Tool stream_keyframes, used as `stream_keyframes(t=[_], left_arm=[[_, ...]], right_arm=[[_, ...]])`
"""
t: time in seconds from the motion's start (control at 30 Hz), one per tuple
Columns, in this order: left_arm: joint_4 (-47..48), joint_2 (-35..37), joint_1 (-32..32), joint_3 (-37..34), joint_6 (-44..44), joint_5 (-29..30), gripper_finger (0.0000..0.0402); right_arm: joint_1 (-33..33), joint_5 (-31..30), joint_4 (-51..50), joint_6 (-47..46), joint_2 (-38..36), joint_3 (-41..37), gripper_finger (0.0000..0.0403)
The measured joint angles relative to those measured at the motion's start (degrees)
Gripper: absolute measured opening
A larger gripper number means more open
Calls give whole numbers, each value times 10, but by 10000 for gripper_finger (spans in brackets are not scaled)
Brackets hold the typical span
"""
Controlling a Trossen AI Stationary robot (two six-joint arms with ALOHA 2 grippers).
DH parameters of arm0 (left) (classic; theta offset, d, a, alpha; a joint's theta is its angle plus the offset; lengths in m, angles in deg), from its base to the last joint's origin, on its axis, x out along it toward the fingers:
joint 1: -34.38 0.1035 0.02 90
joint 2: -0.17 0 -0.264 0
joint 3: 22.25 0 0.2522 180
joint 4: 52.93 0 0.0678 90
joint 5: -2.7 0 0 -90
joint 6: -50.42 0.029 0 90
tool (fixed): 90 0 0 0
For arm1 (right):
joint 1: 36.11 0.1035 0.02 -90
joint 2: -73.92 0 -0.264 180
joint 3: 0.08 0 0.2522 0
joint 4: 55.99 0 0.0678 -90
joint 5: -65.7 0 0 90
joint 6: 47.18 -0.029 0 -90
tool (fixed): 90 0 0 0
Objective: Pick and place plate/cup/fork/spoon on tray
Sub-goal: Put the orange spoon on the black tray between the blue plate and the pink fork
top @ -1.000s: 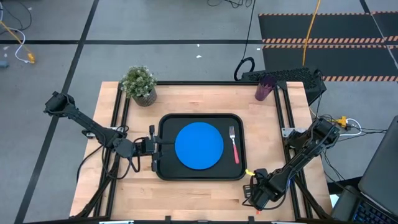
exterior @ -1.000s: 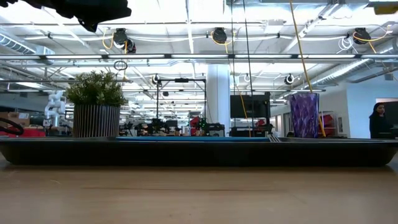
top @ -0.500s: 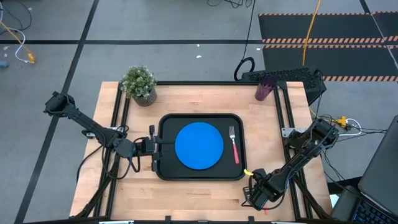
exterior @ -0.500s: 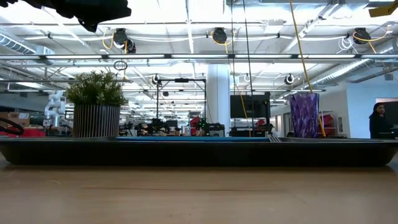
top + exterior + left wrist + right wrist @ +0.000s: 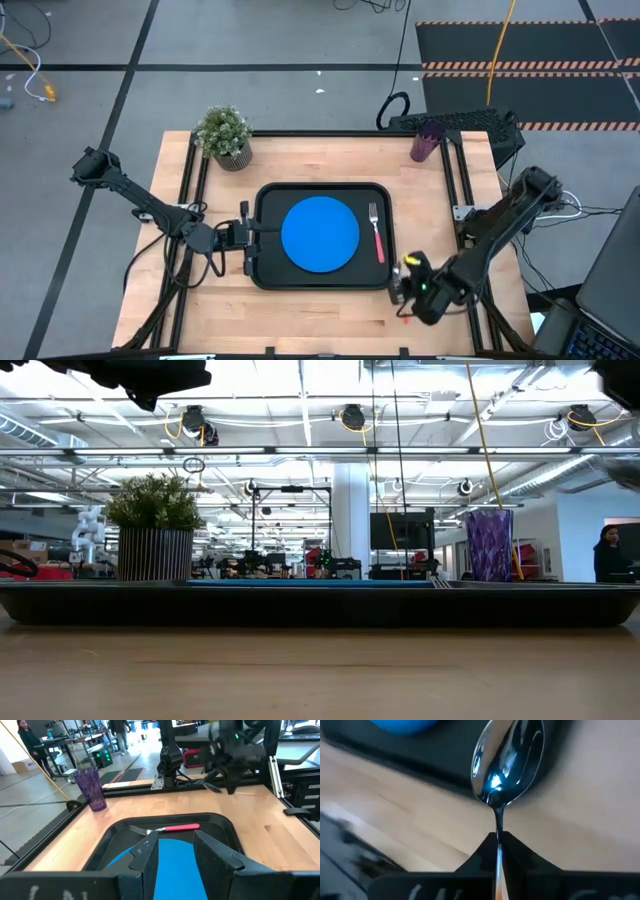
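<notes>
**Spoon Is Up Off the Table**

We see a shiny silver spoon (image 5: 507, 762) pinched tight in our right gripper (image 5: 408, 287), held over the wood just beside the black tray's (image 5: 268, 200) near right corner. A moment ago that gripper sat lower and nearer the front. The flat round blue plate (image 5: 320, 233) and the pink-handled fork (image 5: 377, 232) lie in the tray. The purple cup (image 5: 425, 141) stands far back. Our left gripper (image 5: 243, 235) waits half open at the tray's left rim, holding nothing.

Spoon (image 5: 509, 757) bowl: polished metal, mirror-glossy w/ reflections. Counter (image 5: 320, 310): pale wood, smooth, matt. Tray (image 5: 268, 272): black, smooth plastic look, slight sheen. Plate (image 5: 320, 233) on tray: plain blue, matt.
</notes>
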Motion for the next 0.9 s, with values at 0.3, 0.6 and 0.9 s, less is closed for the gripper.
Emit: stream_keyframes(t=[0.3, 0.6, 0.9], left_arm=[[-6, 0, 0, 0, 4, 0, 126], [-5, 0, 0, 0, 6, 0, 126], [3, 0, 0, 0, 3, 0, 126]], right_arm=[[-149, -22, -7, 177, -43, 0, 0], [-303, 51, 55, 362, -14, 0, 0], [-376, 131, 78, 428, 61, 0, 0]])
